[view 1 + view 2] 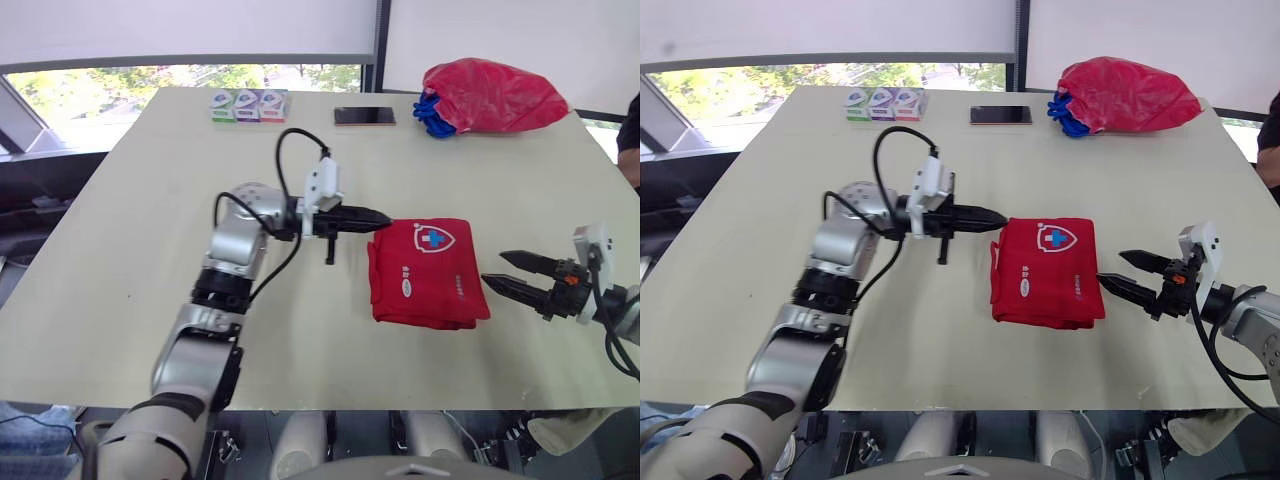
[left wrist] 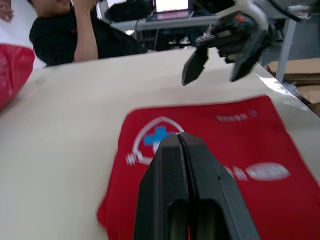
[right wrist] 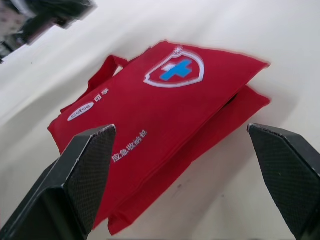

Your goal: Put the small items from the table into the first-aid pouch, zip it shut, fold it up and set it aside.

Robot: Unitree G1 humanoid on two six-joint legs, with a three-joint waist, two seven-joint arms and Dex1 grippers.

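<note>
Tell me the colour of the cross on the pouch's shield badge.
Blue cross, on the red first-aid pouch; clearest in the right wrist view.

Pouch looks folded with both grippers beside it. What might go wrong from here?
The left gripper, shut at the edge of the first-aid pouch, may just shove it and spring the fold open. The right gripper, open at the opposite edge, might pinch only the top layer. Three small boxes sit at the far edge of the table, possibly left unpacked.
</note>
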